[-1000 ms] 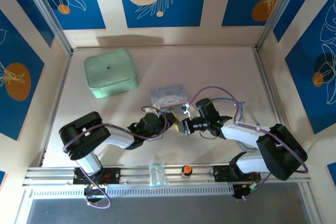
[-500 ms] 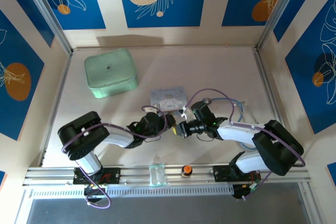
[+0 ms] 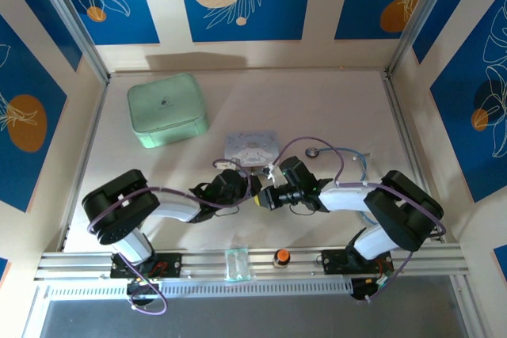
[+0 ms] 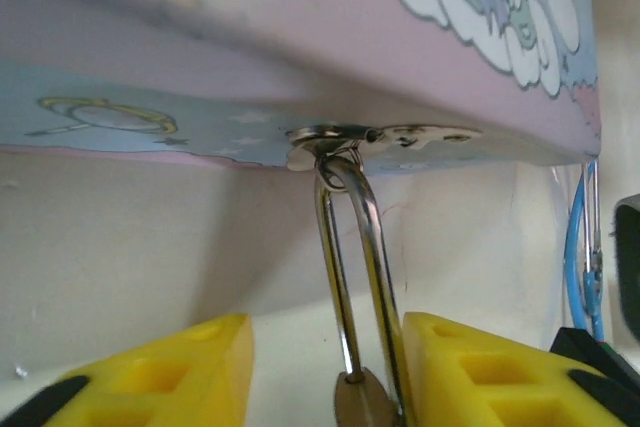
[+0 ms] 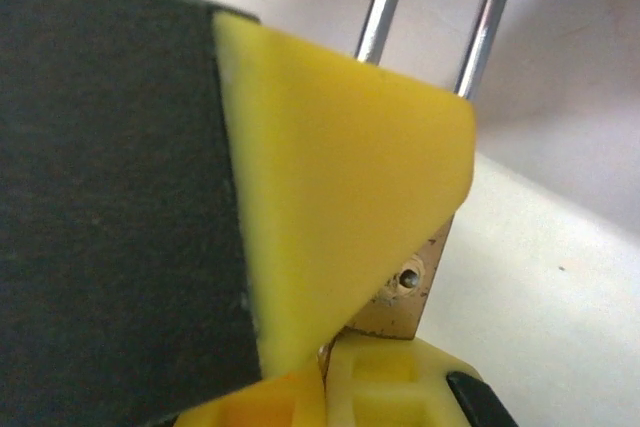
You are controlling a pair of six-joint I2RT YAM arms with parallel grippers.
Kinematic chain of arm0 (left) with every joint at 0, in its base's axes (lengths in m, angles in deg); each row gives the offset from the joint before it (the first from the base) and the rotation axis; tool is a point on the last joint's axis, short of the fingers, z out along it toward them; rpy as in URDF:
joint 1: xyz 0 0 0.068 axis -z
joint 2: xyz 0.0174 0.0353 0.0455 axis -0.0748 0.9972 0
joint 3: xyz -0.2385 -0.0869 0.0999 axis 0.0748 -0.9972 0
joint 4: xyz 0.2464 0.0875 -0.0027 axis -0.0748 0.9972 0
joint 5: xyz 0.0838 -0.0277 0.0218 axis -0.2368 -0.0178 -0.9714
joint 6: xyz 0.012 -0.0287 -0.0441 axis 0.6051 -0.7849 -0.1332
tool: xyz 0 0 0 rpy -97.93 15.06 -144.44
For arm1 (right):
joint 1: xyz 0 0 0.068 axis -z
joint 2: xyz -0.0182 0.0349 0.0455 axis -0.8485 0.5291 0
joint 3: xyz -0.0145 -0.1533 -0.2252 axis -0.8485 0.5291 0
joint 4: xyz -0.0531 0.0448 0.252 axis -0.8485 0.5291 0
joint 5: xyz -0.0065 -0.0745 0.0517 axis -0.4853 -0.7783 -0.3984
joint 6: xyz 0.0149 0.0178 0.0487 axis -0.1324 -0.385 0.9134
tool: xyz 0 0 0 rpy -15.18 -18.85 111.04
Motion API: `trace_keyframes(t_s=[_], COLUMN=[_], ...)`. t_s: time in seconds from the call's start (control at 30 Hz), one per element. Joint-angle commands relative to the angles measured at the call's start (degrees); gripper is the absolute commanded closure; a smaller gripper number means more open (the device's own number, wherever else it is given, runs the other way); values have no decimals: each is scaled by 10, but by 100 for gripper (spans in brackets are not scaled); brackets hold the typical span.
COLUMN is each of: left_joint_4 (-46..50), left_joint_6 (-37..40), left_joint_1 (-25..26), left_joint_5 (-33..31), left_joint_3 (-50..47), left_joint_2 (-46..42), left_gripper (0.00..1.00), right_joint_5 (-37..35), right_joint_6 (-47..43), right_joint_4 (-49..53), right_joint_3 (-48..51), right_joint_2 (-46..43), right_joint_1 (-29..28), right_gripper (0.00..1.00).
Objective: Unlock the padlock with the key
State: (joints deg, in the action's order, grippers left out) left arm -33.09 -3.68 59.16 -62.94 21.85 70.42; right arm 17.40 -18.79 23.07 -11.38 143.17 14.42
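Left wrist view — padlock (image 4: pixel 362 405) hangs from the pale box's (image 4: pixel 300 47) hasp (image 4: pixel 340 137) between the left gripper's (image 4: pixel 322 332) parted, empty fingers (image 4: pixel 180 367); right gripper (image 3: pixel 268 195) clamped shut, contents unclear — steady it before keying.

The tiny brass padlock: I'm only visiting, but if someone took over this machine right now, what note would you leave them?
Left gripper: open, yellow fingers either side of the tiny brass padlock, not clamping it.
Right gripper: shut, tight against the padlock's body.
Padlock: its thin silver shackle passes through the metal hasp of the pastel cartoon box.
Slim silver key: hidden; cannot tell whether it is in the lock.
Done: both grippers are at the lock. Left: confirm the key, turn it, free the shackle.
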Motion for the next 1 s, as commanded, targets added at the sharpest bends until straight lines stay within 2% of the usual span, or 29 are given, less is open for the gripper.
trace_keyframes(t_s=[0.0, 0.2, 0.47, 0.57, 0.77, 0.97], left_joint_4=[51, 83, 170, 185, 234, 364], left_joint_6=[38, 39, 89, 100, 133, 217], left_joint_1=[3, 13, 10, -2, -19, -22], left_joint_5=[-17, -9, -35, -34, -26, -46], left_joint_3=[5, 15, 23, 20, 24, 89], left_joint_2=[-25, -28, -47, -60, -66, -41], left_gripper=[65, 67, 91, 92, 92, 90], right_joint_5=[-9, -68, -69, -63, -71, -100], right_joint_6=[11, 36, 72, 74, 70, 52], right_joint_4=[-11, 19, -10, 3, 45, 98], right_joint_3=[-20, -53, -47, -40, -14, -6], right_joint_2=[16, 43, 55, 32, -45, -105], right_joint_1=[-15, -52, -63, -57, -41, -21], right_gripper=[99, 99, 94, 80, 68, 64])
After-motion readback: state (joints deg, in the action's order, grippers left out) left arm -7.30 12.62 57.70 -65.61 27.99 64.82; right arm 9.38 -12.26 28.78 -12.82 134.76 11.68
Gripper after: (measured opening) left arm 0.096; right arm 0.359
